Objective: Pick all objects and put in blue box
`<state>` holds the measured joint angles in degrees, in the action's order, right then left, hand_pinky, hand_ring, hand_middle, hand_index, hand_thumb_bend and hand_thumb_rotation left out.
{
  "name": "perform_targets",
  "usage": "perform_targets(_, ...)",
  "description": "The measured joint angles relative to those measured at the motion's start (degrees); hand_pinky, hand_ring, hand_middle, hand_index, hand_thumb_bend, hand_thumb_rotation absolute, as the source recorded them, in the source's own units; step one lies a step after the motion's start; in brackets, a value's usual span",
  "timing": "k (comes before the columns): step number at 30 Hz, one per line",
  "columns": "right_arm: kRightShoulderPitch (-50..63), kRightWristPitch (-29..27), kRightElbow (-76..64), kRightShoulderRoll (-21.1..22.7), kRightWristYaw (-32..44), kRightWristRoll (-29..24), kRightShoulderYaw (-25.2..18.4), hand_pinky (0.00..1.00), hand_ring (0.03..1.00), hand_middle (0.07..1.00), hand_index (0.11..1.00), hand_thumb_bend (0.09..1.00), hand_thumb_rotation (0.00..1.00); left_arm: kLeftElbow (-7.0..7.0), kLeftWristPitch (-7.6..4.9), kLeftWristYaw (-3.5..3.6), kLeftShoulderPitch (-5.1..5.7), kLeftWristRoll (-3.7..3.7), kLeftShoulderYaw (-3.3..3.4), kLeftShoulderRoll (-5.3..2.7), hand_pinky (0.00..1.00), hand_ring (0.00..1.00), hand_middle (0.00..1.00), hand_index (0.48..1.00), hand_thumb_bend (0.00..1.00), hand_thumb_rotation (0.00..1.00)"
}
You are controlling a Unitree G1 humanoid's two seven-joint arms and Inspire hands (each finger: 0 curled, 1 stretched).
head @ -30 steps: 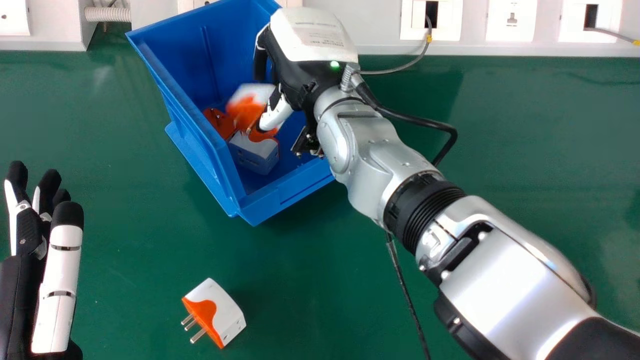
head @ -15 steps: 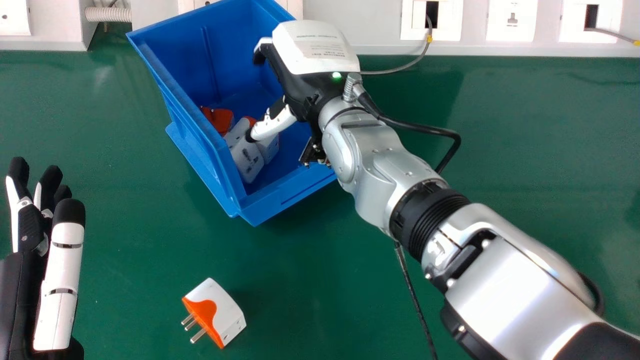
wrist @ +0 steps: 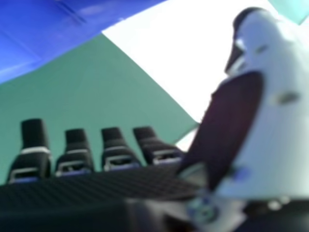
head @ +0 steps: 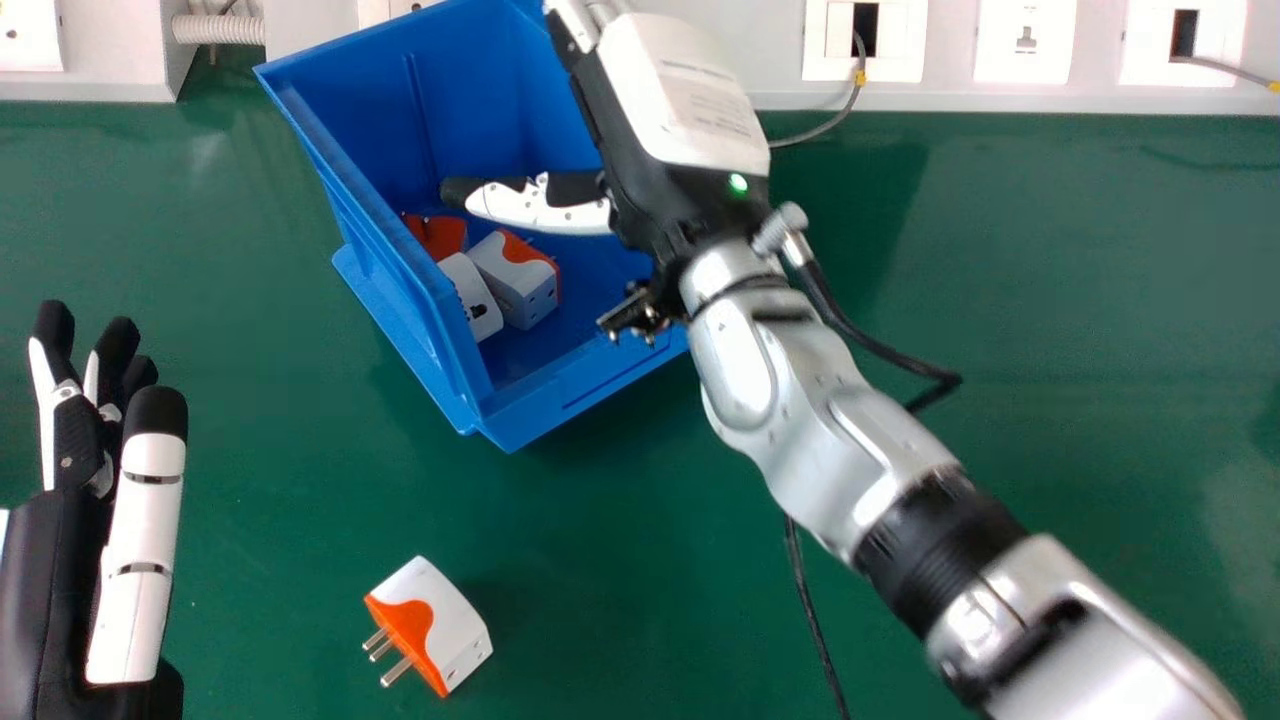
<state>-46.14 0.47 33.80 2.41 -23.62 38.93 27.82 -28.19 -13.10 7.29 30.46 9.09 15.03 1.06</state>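
The open right hand (head: 690, 110) is over the blue box (head: 370, 190) of plug adapters (head: 515, 280), the left hand (head: 140, 560) open at near left, a loose adapter (head: 445, 625) nearer.

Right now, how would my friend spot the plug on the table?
On the green table, find the blue box. Nearer the robot lies a white-and-orange plug, metal prongs pointing left. Unlike the other plugs, it's outside the box.
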Motion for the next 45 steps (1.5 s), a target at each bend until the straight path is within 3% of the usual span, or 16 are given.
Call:
perform_targets(4, 7.6, -0.8, -11.4, 3.1, 1.8, 0.6, 0.0, 0.83, 0.962, 0.981, 0.973, 0.387, 0.54, 0.14, -0.03, -0.26, -0.74, -0.25, -0.18, 0.02, 1.0, 1.0, 1.0, 1.0, 0.44, 0.83)
perform_targets(9, 17.1, -4.2, -20.1, 6.5, 2.9, 1.5, 0.0, 0.82, 0.962, 0.988, 0.979, 0.35, 0.58, 0.22, -0.04, -0.51, -0.89, -0.37, -0.28, 0.07, 1.0, 1.0, 1.0, 1.0, 0.43, 0.83)
perform_targets(12, 22.3, -8.8, -23.0, 9.2, 3.1, 1.7, 0.1, 0.79, 0.941, 0.978, 0.971, 0.347, 0.57, 0.32, -0.04, -0.52, -0.97, -0.54, -0.25, 0.15, 1.0, 1.0, 1.0, 1.0, 0.44, 0.83)
perform_targets(22, 36.7, -26.1, -25.7, 18.2, 2.0, 2.8, -0.7, 0.72, 0.869, 0.919, 0.908, 0.354, 0.59, 0.58, -0.05, -0.58, -0.9, 0.03, 0.06, 0.2, 1.0, 1.0, 1.0, 1.0, 0.46, 0.81)
perform_targets(27, 40.1, -33.3, -27.5, 21.6, 1.5, 4.0, -1.4, 0.7, 0.857, 0.906, 0.893, 0.352, 0.61, 0.87, -0.05, -1.09, -0.78, 0.08, 0.1, -0.03, 1.0, 1.0, 1.0, 1.0, 0.47, 0.8)
perform_targets(33, 42.7, -37.8, -28.3, 22.6, 2.7, 3.9, -2.6, 0.68, 0.843, 0.892, 0.878, 0.355, 0.61, 1.0, -0.08, -1.14, -0.5, 0.13, 0.11, -0.09, 1.0, 1.0, 1.0, 1.0, 0.48, 0.8)
perform_targets(37, 43.2, -40.8, -28.3, 22.6, 3.0, 4.3, -2.5, 0.66, 0.82, 0.869, 0.853, 0.36, 0.62, 1.53, -0.23, -0.99, -0.65, 1.06, 0.41, -0.05, 1.0, 1.0, 1.0, 1.0, 0.47, 0.8)
perform_targets(41, 43.1, -42.4, -28.1, 21.9, 4.0, 5.5, -1.4, 0.65, 0.811, 0.861, 0.843, 0.363, 0.62, 2.14, -1.19, -0.51, -0.96, 1.27, 0.87, 0.2, 1.0, 1.0, 1.0, 1.0, 0.46, 0.8)
perform_targets(45, 41.8, -43.8, -26.3, 19.9, 5.4, 7.1, 0.8, 0.64, 0.806, 0.854, 0.834, 0.361, 0.63, 2.16, -1.26, -0.25, -0.96, 1.3, 1.01, 0.25, 1.0, 1.0, 1.0, 1.0, 0.46, 0.8)
